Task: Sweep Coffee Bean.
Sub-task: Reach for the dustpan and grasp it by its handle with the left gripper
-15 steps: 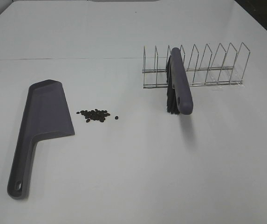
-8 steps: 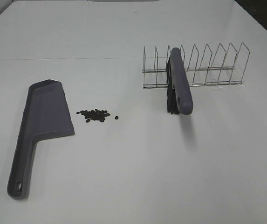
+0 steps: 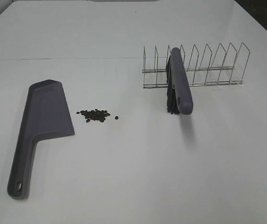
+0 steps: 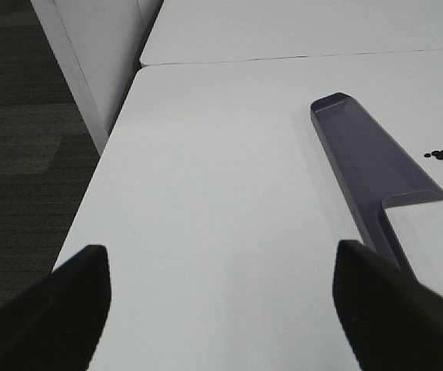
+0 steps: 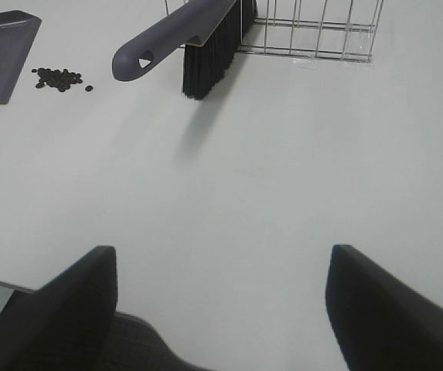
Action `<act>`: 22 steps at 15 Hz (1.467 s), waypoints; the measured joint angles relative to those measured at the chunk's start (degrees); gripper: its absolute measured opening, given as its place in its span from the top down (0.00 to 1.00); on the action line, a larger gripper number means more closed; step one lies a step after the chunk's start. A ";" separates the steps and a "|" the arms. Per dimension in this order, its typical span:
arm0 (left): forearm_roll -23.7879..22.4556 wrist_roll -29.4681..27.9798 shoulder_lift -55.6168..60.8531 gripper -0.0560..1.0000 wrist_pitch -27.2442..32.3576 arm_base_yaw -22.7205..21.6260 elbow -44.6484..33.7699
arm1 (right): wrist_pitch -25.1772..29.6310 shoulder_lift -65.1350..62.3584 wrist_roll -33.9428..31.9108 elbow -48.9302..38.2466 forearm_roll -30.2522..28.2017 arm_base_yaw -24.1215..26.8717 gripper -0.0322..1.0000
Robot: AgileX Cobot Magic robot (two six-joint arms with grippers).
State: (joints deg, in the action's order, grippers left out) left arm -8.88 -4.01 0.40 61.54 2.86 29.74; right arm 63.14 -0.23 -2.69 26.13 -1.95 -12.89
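Observation:
A small loose cluster of dark coffee beans (image 3: 94,115) lies on the white table, with one stray bean (image 3: 117,117) just to its right. A purple-grey dustpan (image 3: 42,126) lies flat to the left of the beans, its mouth toward them. A purple-grey brush (image 3: 178,88) with black bristles leans in a wire rack (image 3: 196,67). Neither arm shows in the high view. My left gripper (image 4: 221,309) stands open near the table's left edge, short of the dustpan (image 4: 368,170). Open too, my right gripper (image 5: 221,309) hovers at the near edge, well back from the brush (image 5: 186,39) and the coffee beans (image 5: 59,78).
The wire rack has several empty slots to the right of the brush. The table's left edge drops to dark carpet (image 4: 20,154) beside a white panel (image 4: 97,54). A seam (image 3: 58,59) runs across the table behind the dustpan.

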 joint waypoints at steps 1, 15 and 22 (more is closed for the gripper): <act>0.00 -0.06 0.00 0.26 0.00 0.00 0.00 | 0.00 0.00 0.00 0.00 0.00 0.00 0.29; -0.92 -6.99 -10.20 0.26 -0.34 0.00 2.46 | 0.00 0.00 -0.52 0.00 0.00 0.00 0.29; 0.92 -9.05 -32.95 0.26 -8.54 0.00 2.69 | 0.00 0.00 -0.63 0.00 0.00 0.00 0.29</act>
State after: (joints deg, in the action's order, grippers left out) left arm -7.96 -13.06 -32.54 53.00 2.86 32.43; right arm 63.14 -0.23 -3.32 26.13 -1.95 -12.89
